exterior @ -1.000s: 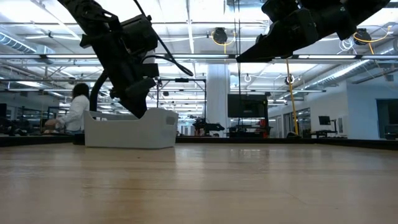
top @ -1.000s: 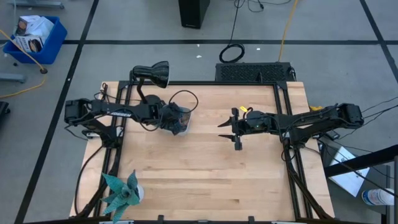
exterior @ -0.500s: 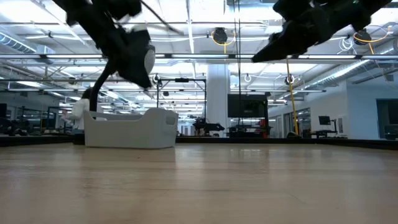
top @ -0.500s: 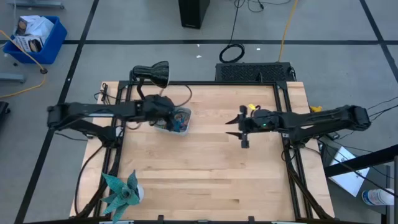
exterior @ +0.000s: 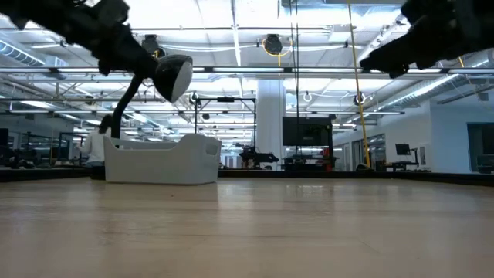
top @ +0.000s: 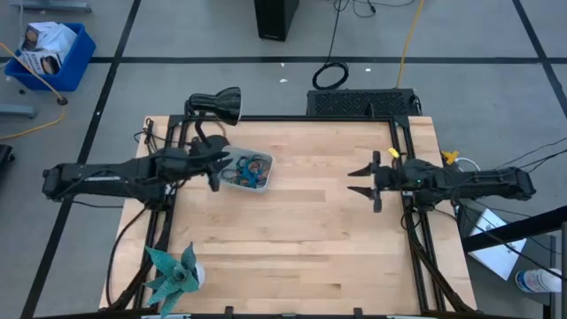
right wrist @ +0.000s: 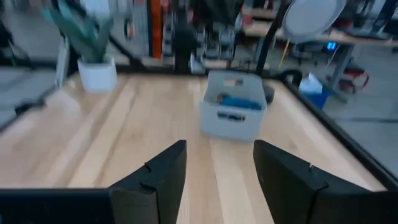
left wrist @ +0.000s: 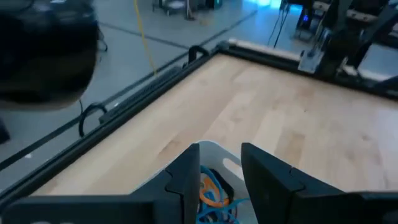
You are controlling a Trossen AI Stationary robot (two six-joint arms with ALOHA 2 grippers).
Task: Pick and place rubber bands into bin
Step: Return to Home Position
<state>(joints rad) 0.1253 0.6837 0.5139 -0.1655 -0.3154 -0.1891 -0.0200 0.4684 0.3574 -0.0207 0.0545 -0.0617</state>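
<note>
With the mixed-colour thin rubber bands heaped in the small grey-blue translucent plastic bin, this reads as homing. Left hand is just beside the bin, right hand well apart, both open and empty. Your next move: retract without clipping the bin.

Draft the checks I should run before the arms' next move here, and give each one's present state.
1. Rubber bands inside the bin: ok, coloured loops lie in it.
2. Left claw empty: ok, it is open and its wrist view shows nothing between the fingers.
3. Right claw empty: ok, it is open and well apart from the bin.
4. Left claw free of the bin: ok, it is beside the bin's edge from above, and the low view shows it above the rim.
5. No bands left on the table: cannot tell. None show from above, but thin loops could be missed.
</note>
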